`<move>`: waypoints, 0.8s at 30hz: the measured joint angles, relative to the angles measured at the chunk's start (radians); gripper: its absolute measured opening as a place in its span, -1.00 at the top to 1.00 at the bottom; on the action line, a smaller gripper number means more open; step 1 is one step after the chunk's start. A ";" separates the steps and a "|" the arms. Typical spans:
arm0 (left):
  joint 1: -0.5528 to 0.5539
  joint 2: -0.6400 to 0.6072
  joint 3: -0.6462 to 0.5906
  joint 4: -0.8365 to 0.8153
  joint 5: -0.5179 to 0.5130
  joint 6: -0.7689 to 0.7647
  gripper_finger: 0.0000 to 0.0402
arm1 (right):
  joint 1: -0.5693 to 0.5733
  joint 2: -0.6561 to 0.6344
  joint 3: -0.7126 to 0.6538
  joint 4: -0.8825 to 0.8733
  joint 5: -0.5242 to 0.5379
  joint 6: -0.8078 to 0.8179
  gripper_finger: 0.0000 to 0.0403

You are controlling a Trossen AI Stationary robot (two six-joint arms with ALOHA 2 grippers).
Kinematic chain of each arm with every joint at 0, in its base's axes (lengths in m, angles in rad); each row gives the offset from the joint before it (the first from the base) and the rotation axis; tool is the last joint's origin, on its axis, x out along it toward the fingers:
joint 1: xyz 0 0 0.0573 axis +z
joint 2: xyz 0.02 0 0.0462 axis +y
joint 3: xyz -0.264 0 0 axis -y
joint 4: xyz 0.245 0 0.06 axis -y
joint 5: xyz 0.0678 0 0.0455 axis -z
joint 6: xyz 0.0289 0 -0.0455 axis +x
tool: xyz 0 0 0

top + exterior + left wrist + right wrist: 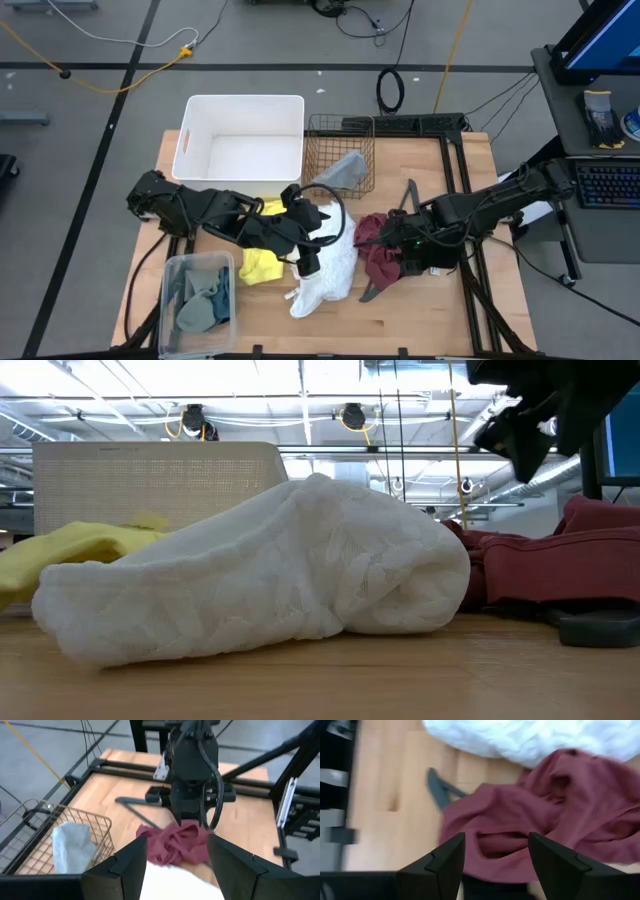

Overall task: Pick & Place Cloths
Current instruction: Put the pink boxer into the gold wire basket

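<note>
Tabletop: rumpled white cloth (270, 575) (lacy weave)

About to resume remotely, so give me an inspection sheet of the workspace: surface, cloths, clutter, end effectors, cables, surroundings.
Surface: wooden table, bare toward its near edge.
Job's things: white cloth, yellow cloth and maroon cloth on the table; a grey cloth in the wire basket; teal and sage cloths in the clear container.
Clutter: white bin, black angled bar.
End effectors: left end effector open over the white cloth; right end effector open over the maroon cloth.
Cables: yellow cable and black cable coil on the floor.
Surroundings: desk with keyboard.
</note>
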 joint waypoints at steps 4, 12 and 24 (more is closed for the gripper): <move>0.011 -0.003 -0.085 0.083 -0.016 0.004 -0.05 | 0.036 -0.035 0.000 -0.036 -0.032 0.084 -0.02; 0.090 0.001 -0.386 0.469 0.026 0.067 -0.05 | 0.172 -0.110 0.000 -0.129 -0.034 0.290 0.01; 0.185 0.181 -0.469 0.776 0.132 0.325 -0.05 | 0.286 -0.145 0.000 -0.153 -0.027 0.449 0.01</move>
